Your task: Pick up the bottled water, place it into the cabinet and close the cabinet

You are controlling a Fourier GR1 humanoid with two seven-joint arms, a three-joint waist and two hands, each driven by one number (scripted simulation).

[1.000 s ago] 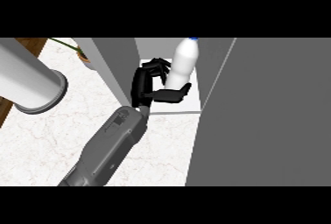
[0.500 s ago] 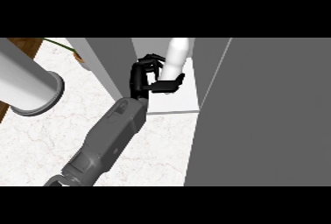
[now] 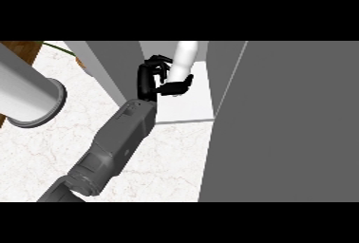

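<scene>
My left hand (image 3: pixel 148 80) is curled round the white, smooth, round-bodied water bottle (image 3: pixel 186 59). The black fingers are bunched against its left side and the thumb (image 3: pixel 175 88) crosses its near face. The bottle's long axis runs up the view, leaning slightly right, and its upper end passes out at the top edge. My hand hides the lower end, so I cannot tell whether it rests on anything.

The bottle sits over the cabinet's flat white floor (image 3: pixel 191 105), toward the floor's left side. The opening is a narrow slot. A plain matte grey wall (image 3: pixel 112 64) stands just beside the back of my hand on the left. On the right a paler grey strip (image 3: pixel 226 71) has a bare band of white floor between it and the bottle. Past that strip, a broad, flat, darker grey panel (image 3: pixel 294 123) fills the whole right side. The floor's near edge is a straight lip meeting the white, faintly veined marble counter (image 3: pixel 172 161).

My dark grey, boxy forearm (image 3: pixel 119 137) crosses that counter from the lower left. Well apart on its left is a pale grey cylinder with a flared rim (image 3: pixel 24 90), with open marble between the two. A brown wooden surface (image 3: pixel 17 50) and a thin green stem (image 3: pixel 60 46) show in the upper-left corner.
</scene>
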